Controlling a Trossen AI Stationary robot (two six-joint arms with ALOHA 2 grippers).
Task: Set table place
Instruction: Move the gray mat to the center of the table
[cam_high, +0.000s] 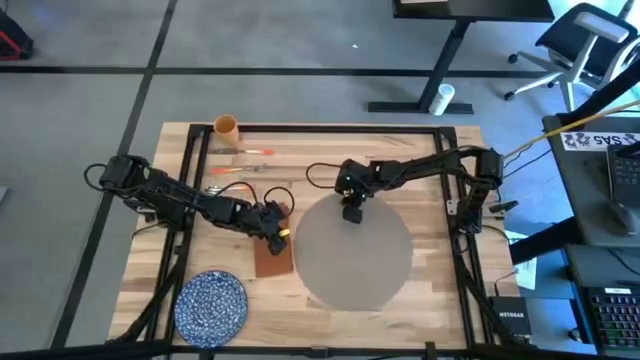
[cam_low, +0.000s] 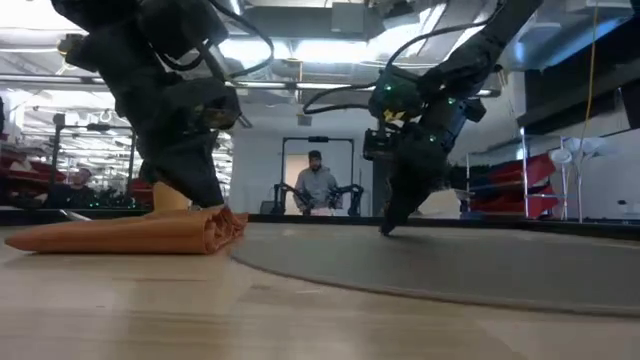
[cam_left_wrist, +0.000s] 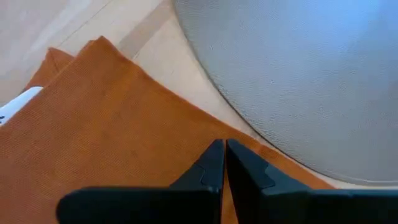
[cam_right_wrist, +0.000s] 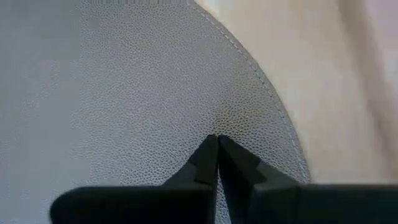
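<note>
My right jaws (cam_right_wrist: 217, 144) are closed, tips together, pressed down onto the grey pebbled placemat (cam_right_wrist: 137, 99) close to its stitched curved edge. Placemat fills most of my view. Past the edge there's only bare light wood desk (cam_right_wrist: 336, 81).

The tabletop (cam_high: 430, 290) is showing light, matt wooden planks edged with thin black metal rails. The round placemat (cam_right_wrist: 124, 93) is looking grey-beige, with a fine pebbled grain and a stitched rim. The napkin (cam_left_wrist: 106, 130) is showing rust-orange woven cloth. The plate (cam_high: 211, 304) is looking speckled blue.
</note>
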